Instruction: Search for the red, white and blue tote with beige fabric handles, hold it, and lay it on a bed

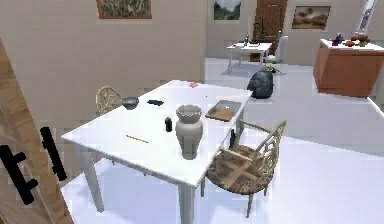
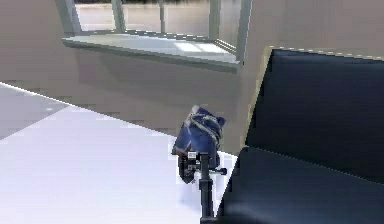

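Looking past the gripper (image 2: pixel 200 162), the blue tote (image 2: pixel 203 128) is right at its tip, next to the black chair (image 2: pixel 310 110); I cannot tell if it is held

A soft fabric tote (image 2: pixel 203 131), dark blue above with white toward its base and pale looped handles on top, stands slumped and slightly tilted, just beside the black leather armchair (image 2: pixel 318 110), by its front corner.

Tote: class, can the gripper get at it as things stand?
Likely yes: the gripper is right at the tote, with nothing between them, and the dark seat stands off to one side.
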Motion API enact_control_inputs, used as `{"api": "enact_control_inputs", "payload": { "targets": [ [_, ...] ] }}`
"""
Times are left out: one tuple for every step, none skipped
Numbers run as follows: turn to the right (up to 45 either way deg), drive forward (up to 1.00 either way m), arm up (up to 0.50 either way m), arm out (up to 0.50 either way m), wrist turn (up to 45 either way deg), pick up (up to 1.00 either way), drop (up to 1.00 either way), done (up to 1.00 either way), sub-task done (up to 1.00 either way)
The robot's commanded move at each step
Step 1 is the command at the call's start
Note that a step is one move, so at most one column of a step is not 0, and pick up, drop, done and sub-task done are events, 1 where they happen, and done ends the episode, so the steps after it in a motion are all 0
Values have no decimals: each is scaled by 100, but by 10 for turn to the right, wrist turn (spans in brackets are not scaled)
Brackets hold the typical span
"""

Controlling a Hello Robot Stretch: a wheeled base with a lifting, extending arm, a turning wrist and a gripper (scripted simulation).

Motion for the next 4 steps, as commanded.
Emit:
{"api": "enact_control_inputs", "payload": {
  "targets": [
    [0, 0, 44, 0, 0, 0, 0, 0, 0],
    [0, 0, 0, 0, -450, 0, 0, 0, 0],
    [0, 0, 0, 0, -450, 0, 0, 0, 0],
    [0, 0, 0, 0, -450, 0, 0, 0, 0]
  ]
}}
